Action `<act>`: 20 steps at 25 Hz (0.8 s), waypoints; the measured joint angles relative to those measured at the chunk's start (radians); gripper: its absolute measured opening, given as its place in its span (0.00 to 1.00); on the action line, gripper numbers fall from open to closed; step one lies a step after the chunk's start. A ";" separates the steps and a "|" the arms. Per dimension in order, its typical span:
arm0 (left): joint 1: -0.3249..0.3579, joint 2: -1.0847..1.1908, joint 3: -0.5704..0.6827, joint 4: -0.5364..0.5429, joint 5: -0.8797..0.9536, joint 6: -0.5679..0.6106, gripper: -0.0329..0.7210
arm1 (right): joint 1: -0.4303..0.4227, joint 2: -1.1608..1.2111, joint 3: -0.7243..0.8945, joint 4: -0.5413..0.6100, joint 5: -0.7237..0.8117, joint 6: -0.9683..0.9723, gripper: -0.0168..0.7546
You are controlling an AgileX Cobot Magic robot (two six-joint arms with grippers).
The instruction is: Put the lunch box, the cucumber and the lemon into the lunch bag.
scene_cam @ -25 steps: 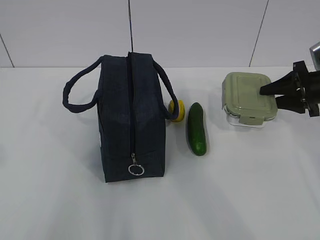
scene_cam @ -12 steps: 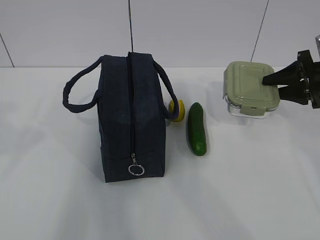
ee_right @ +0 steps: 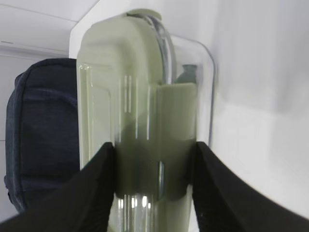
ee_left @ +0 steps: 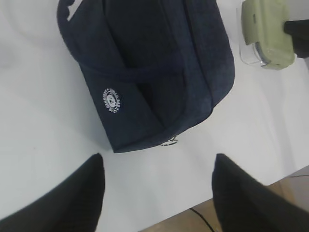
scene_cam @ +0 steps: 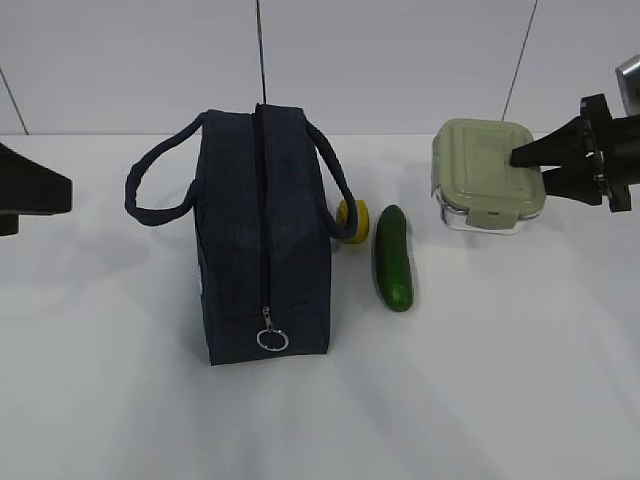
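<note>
Left gripper (ee_left: pixel 157 193): jaws stand wide apart with nothing between them. In the left wrist view the two dark fingers (ee_left: pixel 72 203) frame bare white table (ee_left: pixel 43 121) just short of the lunch bag (ee_left: pixel 145 72), above it and clear of contact. In the exterior view only a dark part of this arm shows at the left edge, well apart from the bag.

Lunch bag (scene_cam: pixel 262 230), the reference item: it stands upright on the table (scene_cam: pixel 500 380), dark navy, with one loop handle (scene_cam: pixel 150 185) hanging to its left and the other on its right. The top zipper (scene_cam: pixel 263 200) runs along the ridge and looks closed, and its silver ring pull (scene_cam: pixel 272 339) hangs at the near end. A small white round logo (ee_left: pixel 112 100) shows on the bag's left side wall in the left wrist view.

Lemon (scene_cam: pixel 354 219): lies on the table just right of the bag, partly hidden behind the right handle.

Cucumber (scene_cam: pixel 392 257): lies on the table right of the bag, just beside the lemon, lengthwise toward the camera.

Lunch box (scene_cam: pixel 487 188): well to the right of the bag, beyond the cucumber, tilted and raised off the table.

Right gripper (ee_right: pixel 153 159): clamped at medium width on the lunch box (ee_right: pixel 140 125), one finger on the green lid (ee_right: pixel 106 96), the other on the glass base.
</note>
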State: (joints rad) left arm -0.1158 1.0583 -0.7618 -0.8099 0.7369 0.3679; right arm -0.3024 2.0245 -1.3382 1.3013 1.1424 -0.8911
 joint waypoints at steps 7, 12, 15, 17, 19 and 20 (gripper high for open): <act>0.000 0.088 -0.050 -0.151 -0.006 0.113 0.71 | 0.025 0.000 0.000 0.000 0.002 0.000 0.46; 0.000 0.175 -0.163 -0.166 0.032 0.126 0.71 | 0.033 -0.002 0.000 0.000 0.004 0.002 0.46; -0.022 0.250 -0.227 -0.160 0.066 0.126 0.71 | 0.031 -0.002 0.000 0.000 0.004 0.002 0.46; -0.061 0.292 -0.266 -0.141 0.071 0.124 0.71 | 0.031 -0.002 0.000 0.000 0.004 0.002 0.46; -0.115 0.331 -0.297 -0.109 0.069 0.102 0.71 | 0.031 -0.002 0.000 0.000 0.004 0.002 0.46; -0.145 0.351 -0.313 -0.079 0.064 0.078 0.71 | 0.031 -0.002 0.000 0.000 0.004 0.002 0.46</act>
State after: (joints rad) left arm -0.2608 1.4091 -1.0748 -0.8887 0.8008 0.4462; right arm -0.2715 2.0224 -1.3382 1.3013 1.1460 -0.8890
